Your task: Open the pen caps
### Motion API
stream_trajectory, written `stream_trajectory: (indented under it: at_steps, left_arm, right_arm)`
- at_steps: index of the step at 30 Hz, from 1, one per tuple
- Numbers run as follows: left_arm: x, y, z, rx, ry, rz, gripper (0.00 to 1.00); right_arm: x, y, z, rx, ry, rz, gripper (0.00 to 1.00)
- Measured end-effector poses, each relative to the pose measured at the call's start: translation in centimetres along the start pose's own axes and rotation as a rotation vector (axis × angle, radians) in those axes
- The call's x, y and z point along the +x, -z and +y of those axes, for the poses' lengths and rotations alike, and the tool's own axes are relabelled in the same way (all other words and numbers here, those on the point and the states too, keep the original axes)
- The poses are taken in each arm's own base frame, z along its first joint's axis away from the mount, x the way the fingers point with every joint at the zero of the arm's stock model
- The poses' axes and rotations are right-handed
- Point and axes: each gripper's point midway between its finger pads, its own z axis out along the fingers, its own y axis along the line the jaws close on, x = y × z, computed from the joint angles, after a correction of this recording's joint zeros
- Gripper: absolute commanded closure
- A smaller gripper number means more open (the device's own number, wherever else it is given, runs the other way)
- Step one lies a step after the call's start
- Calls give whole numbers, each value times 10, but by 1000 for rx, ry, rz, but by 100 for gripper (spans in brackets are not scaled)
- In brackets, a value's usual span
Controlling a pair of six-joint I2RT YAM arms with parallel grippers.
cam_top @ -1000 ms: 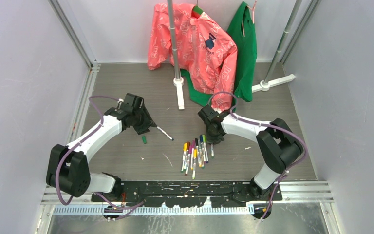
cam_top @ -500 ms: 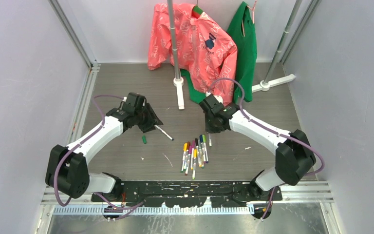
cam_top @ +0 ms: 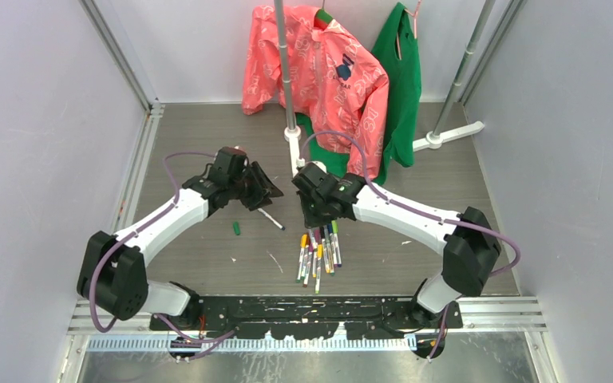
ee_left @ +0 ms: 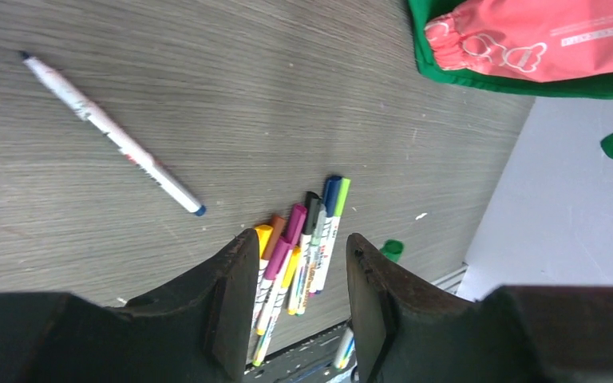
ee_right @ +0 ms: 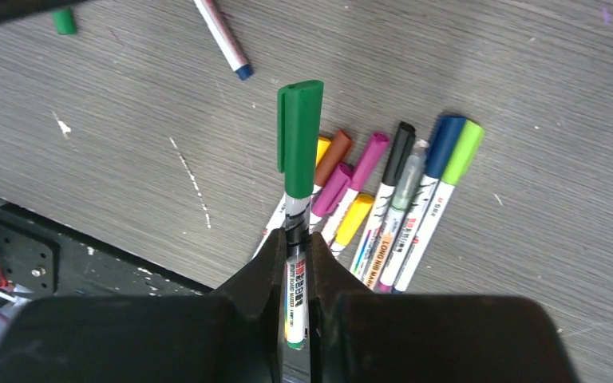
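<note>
Pinching the green-capped pen (ee_right: 296,214) by its white barrel in the right claw (ee_right: 294,246), shut tight on it, leaving the green cap (ee_right: 298,136) free beyond the tips. Holding it in the air above the bundle of capped pens (cam_top: 319,251), lying by the middle of the near edge of the tabletop (cam_top: 207,144). Hovering with the left claw (ee_left: 299,249) parted and gripping nothing, left of centre, near a loose pen (cam_top: 270,218) and a loose green cap (cam_top: 237,228). Judging the pen as light, stiff, smooth plastic, probably slipping under a weak pinch. Recommending taking the cap around its middle and pulling straight along the barrel, not bending.
</note>
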Motion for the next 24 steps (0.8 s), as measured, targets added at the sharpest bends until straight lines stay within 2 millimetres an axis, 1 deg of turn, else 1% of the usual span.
stream_trajectory:
  at_steps: [5,9,11,17,24]
  left_arm:
    - [7,-10,-14,33,1,25,55]
    - [17,-20,-18,33,-1,57,55]
    - [17,-24,-22,37,-2,61,55]
    - [15,-24,-28,50,11,54,55]
    - [18,-22,-33,73,5,69,55]
  right_arm:
    - [-5,-2,15,-51,-12,0,99]
    - [-13,-2,30,-86,-12,-4,99]
    - [-14,-3,35,-98,-11,4,99]
    - [-15,-7,44,-112,-10,15,99]
    - [-23,-11,53,-133,-16,5,99]
